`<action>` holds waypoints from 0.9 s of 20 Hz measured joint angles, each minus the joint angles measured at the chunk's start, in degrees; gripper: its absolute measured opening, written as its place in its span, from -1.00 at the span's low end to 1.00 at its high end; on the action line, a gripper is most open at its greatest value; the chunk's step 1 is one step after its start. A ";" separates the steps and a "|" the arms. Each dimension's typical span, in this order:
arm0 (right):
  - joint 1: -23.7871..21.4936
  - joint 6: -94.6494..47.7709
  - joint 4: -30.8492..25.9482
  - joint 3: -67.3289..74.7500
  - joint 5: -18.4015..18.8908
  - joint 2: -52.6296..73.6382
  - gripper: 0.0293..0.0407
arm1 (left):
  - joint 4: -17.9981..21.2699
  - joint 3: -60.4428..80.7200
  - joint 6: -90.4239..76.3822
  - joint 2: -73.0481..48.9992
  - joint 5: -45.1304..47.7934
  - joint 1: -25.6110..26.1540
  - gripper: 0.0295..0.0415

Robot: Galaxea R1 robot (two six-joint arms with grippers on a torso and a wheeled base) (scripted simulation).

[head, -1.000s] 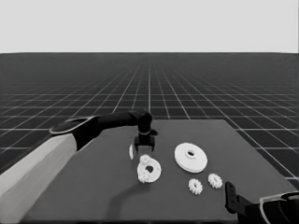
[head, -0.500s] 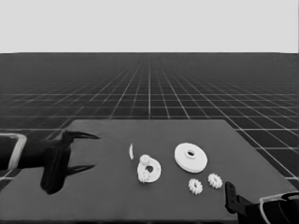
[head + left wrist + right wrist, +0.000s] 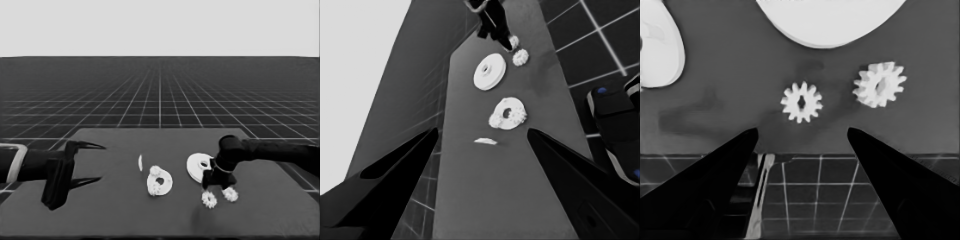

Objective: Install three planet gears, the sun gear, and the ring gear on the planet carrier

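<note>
The smaller round part [image 3: 167,183] lies mid-table with two gears on its rim, one at the far side [image 3: 156,171] and one at the near side [image 3: 156,190]. To its right lies the larger round part [image 3: 196,165]. Two loose gears [image 3: 209,200] [image 3: 230,194] rest near the front edge. My right gripper [image 3: 216,185] hangs open just above them; its wrist view shows both gears [image 3: 801,102] [image 3: 880,84] beyond the gripper [image 3: 801,131]. My left gripper [image 3: 101,162] waits open at the table's left end.
A thin white piece [image 3: 140,162] lies left of the smaller round part. The table's front edge runs close below the loose gears. From the left wrist I see the right arm [image 3: 492,20] far off and dark machinery [image 3: 615,130] past the table edge.
The left arm has drawn back from above the smaller round part to the table's left end. The right arm has reached in from the lower right corner to above the two loose gears.
</note>
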State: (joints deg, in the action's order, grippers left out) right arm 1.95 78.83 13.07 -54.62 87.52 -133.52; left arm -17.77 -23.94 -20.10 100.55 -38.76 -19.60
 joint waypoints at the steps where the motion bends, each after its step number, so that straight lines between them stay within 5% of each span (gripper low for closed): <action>1: 5.62 -1.11 5.78 -2.29 -1.45 -0.76 0.61 | 0.00 0.00 0.00 0.00 0.00 0.00 0.49; 4: 12.34 -3.13 11.58 -6.91 -4.00 -2.36 0.61 | 0.00 0.00 0.00 0.00 0.00 0.00 0.49; 10: 13.66 -3.71 12.80 -8.32 -4.79 -2.86 0.61 | 0.00 0.00 0.00 0.00 0.00 0.00 0.49; 12: 13.69 -3.73 12.84 -8.35 -4.81 -2.87 -0.64 | 0.00 0.00 0.00 0.00 0.00 0.00 0.49; 18: 13.67 -3.73 12.86 -8.37 -4.82 -2.88 -0.66 | 0.00 0.00 0.00 0.00 0.00 0.00 0.49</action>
State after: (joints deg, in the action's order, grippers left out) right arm 15.63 75.10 25.93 -62.99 82.70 -136.39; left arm -17.77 -23.94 -20.10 100.55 -38.76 -19.61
